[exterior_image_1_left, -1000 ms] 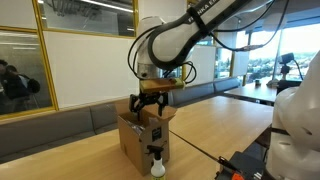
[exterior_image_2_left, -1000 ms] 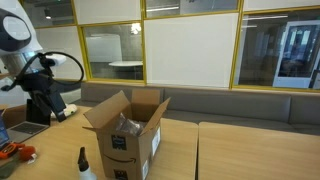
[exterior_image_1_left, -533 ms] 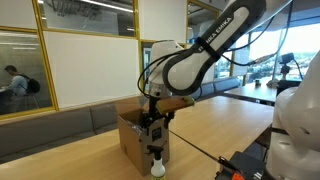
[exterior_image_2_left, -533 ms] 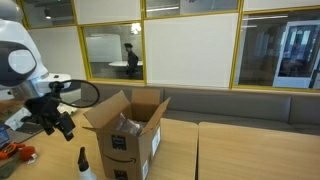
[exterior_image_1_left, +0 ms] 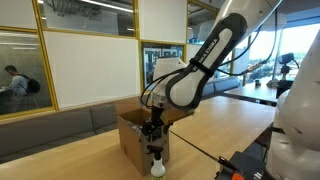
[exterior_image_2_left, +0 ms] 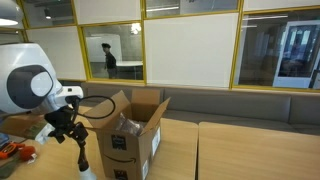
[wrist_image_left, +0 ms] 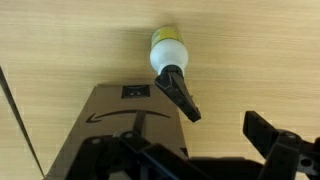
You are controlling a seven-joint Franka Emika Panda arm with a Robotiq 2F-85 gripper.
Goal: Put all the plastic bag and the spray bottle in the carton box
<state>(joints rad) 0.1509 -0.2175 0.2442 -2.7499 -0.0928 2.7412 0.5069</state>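
Note:
The carton box stands on the wooden table with its flaps up. The clear, wrinkly plastic bag lies inside it. The spray bottle stands upright on the table right beside the box. In the wrist view I look down on the spray bottle, its black head pointing toward the camera, with the box's side to its left. My gripper hangs open just above the bottle, with nothing between its fingers.
A second table adjoins on one side. A grey bench runs along the glass wall behind. Dark and orange equipment lies on the table near its edge.
The arm has moved a little toward the bottle and come down. The gripper has stayed open. Box, bag and bottle have not moved.

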